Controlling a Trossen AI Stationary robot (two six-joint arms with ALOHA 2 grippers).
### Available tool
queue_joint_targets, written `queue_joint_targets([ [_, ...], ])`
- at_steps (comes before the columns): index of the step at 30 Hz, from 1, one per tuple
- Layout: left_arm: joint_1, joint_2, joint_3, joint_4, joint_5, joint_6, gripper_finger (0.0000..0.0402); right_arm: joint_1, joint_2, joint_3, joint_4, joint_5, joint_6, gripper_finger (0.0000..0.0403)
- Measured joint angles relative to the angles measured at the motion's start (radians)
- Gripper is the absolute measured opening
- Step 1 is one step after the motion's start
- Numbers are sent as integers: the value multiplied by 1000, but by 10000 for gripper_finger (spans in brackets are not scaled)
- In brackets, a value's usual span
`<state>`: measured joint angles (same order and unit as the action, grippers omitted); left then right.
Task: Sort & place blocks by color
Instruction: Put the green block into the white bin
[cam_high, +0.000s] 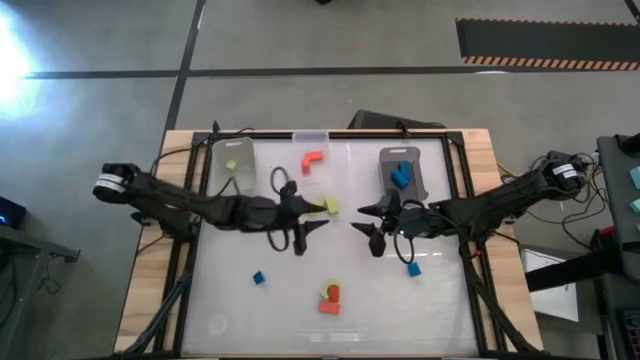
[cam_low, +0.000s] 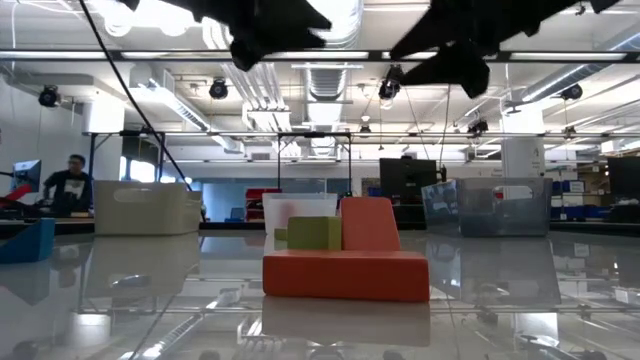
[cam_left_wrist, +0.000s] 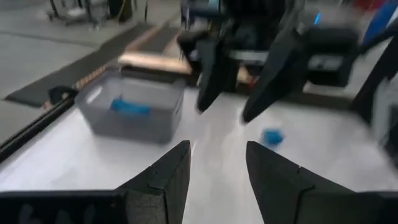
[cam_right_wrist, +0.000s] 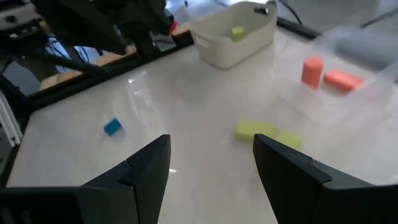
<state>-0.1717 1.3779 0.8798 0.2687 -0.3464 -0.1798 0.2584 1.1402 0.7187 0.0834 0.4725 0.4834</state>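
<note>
Both grippers hover open and empty above the table's middle, facing each other: my left gripper (cam_high: 321, 216) (cam_left_wrist: 217, 157) and my right gripper (cam_high: 363, 226) (cam_right_wrist: 211, 150). A lime block (cam_high: 330, 206) (cam_right_wrist: 267, 132) lies flat on the table just beyond the left fingertips. Loose blue blocks lie at near left (cam_high: 258, 278) (cam_right_wrist: 112, 127) and near right (cam_high: 413, 269) (cam_left_wrist: 272, 137). An orange-red bar (cam_high: 329, 305) (cam_low: 345, 275) near the front edge carries a lime piece (cam_low: 313, 233) and an orange-red piece (cam_low: 368, 224).
Three bins stand along the far edge: a cream bin (cam_high: 232, 160) (cam_right_wrist: 236, 34) holding a lime block, a clear bin (cam_high: 312, 155) holding orange-red blocks (cam_right_wrist: 342, 79), and a grey bin (cam_high: 403, 172) (cam_left_wrist: 134, 112) holding blue blocks. A person (cam_low: 68, 185) is in the room behind.
</note>
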Motion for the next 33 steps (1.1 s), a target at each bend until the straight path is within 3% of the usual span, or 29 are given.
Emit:
queue_joint_targets([
  [4, -43, -47, -43, 113, -8, 9, 141, -17, 57, 68, -12, 0, -38, 219],
  [14, -58, -171, -180, 278, -64, 2, 141, -128, 260, 297, -287, 2, 5, 219],
  [24, -58, -300, -317, 380, -98, 2, 141, -211, 493, 496, -464, -2, 69, 219],
  [33, -57, -352, -333, 384, -128, 33, 141, -239, 661, 631, -577, -1, 122, 219],
])
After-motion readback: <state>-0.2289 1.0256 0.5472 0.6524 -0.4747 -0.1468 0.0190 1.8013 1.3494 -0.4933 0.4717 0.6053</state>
